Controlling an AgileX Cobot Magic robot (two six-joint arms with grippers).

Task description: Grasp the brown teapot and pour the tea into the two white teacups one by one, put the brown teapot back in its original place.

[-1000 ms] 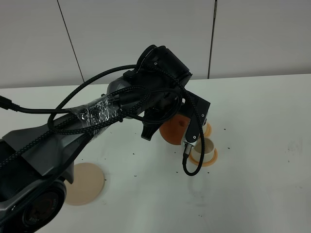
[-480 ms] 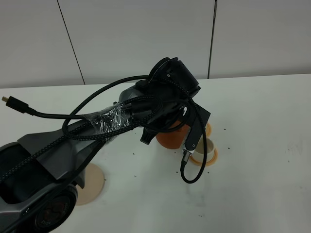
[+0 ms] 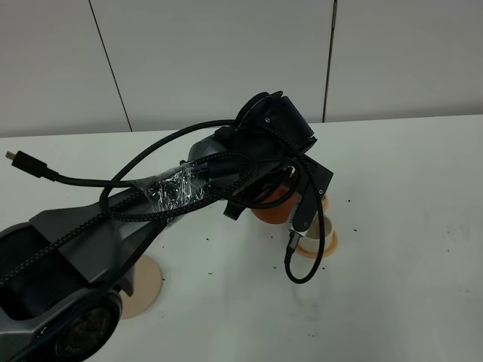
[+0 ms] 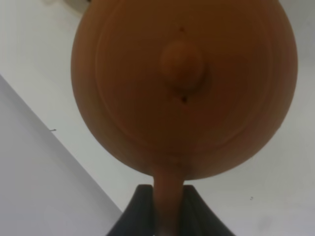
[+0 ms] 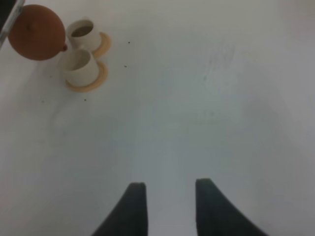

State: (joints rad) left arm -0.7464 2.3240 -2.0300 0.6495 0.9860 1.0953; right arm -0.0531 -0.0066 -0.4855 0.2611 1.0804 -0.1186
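Observation:
The brown teapot point(image 3: 270, 211) hangs off the table under my left arm, just left of the two white teacups. In the left wrist view its lid and knob point(image 4: 182, 64) fill the picture, and my left gripper point(image 4: 169, 209) is shut on its handle. From the right wrist view the teapot point(image 5: 37, 32) sits beside both cups, its short spout toward them. The nearer cup point(image 3: 312, 235) stands on an orange saucer point(image 3: 329, 243); the farther cup point(image 5: 82, 30) looks darker inside. My right gripper point(image 5: 167, 206) is open over bare table. The beige coaster point(image 3: 145, 285) lies at the front left.
The left arm's housing and looped black cables point(image 3: 302, 268) hang over the cups and hide the farther one in the exterior view. The white table point(image 3: 407, 226) extends to the right; small dark specks dot it near the saucers.
The left arm has swung right and turned at the wrist, carrying the teapot a little closer to the cups. The arm's base now covers more of the coaster.

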